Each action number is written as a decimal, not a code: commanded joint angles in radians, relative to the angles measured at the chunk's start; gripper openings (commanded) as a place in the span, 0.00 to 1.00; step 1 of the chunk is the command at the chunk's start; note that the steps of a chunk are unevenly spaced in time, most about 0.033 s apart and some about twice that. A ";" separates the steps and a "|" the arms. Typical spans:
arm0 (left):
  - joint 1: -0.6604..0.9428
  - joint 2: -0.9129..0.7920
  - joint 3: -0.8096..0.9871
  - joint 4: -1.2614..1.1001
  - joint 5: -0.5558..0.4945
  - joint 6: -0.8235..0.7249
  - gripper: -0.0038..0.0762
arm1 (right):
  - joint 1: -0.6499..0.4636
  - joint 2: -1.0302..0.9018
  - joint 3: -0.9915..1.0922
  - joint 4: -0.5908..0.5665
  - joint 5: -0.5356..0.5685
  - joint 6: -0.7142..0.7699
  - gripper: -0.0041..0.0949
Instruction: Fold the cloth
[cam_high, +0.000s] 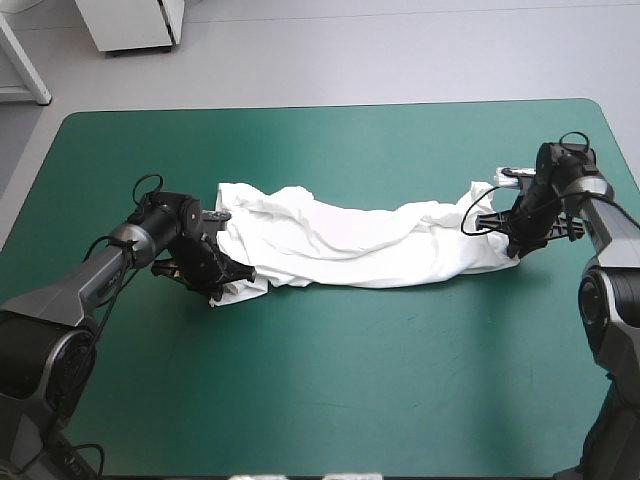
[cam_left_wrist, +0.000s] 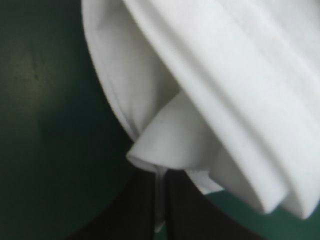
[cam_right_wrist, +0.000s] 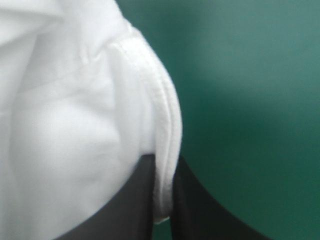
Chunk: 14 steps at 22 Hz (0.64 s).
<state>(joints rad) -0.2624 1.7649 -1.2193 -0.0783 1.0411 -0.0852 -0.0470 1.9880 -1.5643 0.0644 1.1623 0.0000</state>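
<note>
Two seemingly hemmed ends of rumpled T-shirt (cam_high: 360, 245), one clamped in left gripper (cam_left_wrist: 160, 187), the other between closing fingers of right gripper (cam_right_wrist: 164, 187).

The teal-green tabletop (cam_high: 330, 400) carries one white T-shirt (cam_high: 350, 240), drawn out into a long rumpled band across its middle, running left to right. Teal-green cover shows on every side of the T-shirt.

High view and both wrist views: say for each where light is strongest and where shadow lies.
High view: the teal-green cover is palest in front of the T-shirt, with thin shadow along its near edge. Left wrist view: the cover beside the left gripper lies dark. Right wrist view: cover evenly lit, T-shirt at the right gripper bright white.
</note>
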 joint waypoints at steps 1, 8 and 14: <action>0.002 -0.032 -0.034 0.006 0.011 0.001 0.04 | 0.033 -0.037 -0.018 0.010 0.046 0.000 0.03; 0.002 -0.171 -0.305 0.006 0.161 0.024 0.04 | 0.035 -0.277 -0.139 0.012 0.087 0.000 0.02; 0.002 -0.215 -0.842 0.003 0.246 0.046 0.04 | 0.035 -0.511 -0.413 0.013 0.087 -0.012 0.02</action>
<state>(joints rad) -0.2624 1.6027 -1.8873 -0.0683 1.2514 -0.0424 -0.0111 1.5659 -1.8665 0.0800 1.2550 0.0000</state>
